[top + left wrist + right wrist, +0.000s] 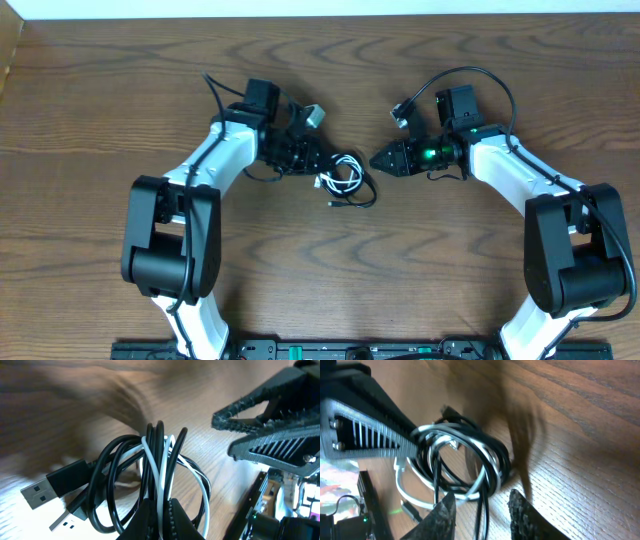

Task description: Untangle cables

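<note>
Cables: one white, two black, coiled in single bundle at centre of table, between both claws

Left claw: clamped shut on bundle, black and white strands pinched between fingers

USB plugs: two, projecting from bundle at left of left wrist view

Right claw: jaws partly apart, narrow gap; one black strand runs down through gap, no finger seen pressing it; tips just beside bundle, facing left claw

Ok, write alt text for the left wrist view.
The left gripper has its jaws shut on a tangled bundle of black and white cables, wooden table behind. USB plugs stick out left; the right gripper, jaws apart, is at upper right.
</note>
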Controlling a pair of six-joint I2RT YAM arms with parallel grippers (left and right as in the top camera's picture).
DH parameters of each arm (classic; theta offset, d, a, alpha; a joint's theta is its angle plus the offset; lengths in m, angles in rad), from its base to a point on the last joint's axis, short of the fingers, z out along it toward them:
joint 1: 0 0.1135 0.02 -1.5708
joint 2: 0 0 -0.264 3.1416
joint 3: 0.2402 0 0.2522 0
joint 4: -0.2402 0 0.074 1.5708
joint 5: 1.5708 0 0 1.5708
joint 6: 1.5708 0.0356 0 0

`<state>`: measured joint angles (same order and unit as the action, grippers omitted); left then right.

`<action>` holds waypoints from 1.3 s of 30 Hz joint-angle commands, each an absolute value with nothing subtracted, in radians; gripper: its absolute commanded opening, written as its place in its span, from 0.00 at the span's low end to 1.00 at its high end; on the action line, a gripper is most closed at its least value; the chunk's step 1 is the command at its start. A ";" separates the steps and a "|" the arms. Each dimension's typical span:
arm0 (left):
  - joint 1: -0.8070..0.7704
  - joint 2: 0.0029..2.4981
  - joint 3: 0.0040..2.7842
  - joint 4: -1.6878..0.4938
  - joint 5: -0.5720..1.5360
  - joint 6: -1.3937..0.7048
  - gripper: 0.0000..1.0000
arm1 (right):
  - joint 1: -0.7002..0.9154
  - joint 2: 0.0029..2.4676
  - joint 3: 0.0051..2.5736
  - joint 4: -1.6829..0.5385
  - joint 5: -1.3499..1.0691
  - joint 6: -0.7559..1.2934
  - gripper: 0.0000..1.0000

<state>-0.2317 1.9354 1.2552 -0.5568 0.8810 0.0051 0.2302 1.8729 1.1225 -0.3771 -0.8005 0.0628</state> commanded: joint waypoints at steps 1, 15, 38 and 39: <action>-0.260 1.947 1.252 -0.554 0.872 0.025 0.08 | 0.237 1.885 1.116 -0.377 -0.818 0.047 0.29; -0.334 1.947 1.252 -0.510 0.860 0.021 0.08 | 0.251 1.885 1.116 -0.383 -0.756 0.047 0.66; -0.340 1.947 1.252 -0.510 0.860 -0.001 0.08 | 0.368 1.885 1.116 -0.377 -0.468 0.047 0.29; -0.340 1.947 1.252 -0.510 0.859 -0.001 0.08 | 0.368 1.885 1.116 -0.377 -0.469 0.047 0.25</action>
<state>-0.3374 1.9354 1.2552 -0.5144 0.8536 -0.0002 0.3569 1.8732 1.1225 -0.3794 -0.4931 0.0525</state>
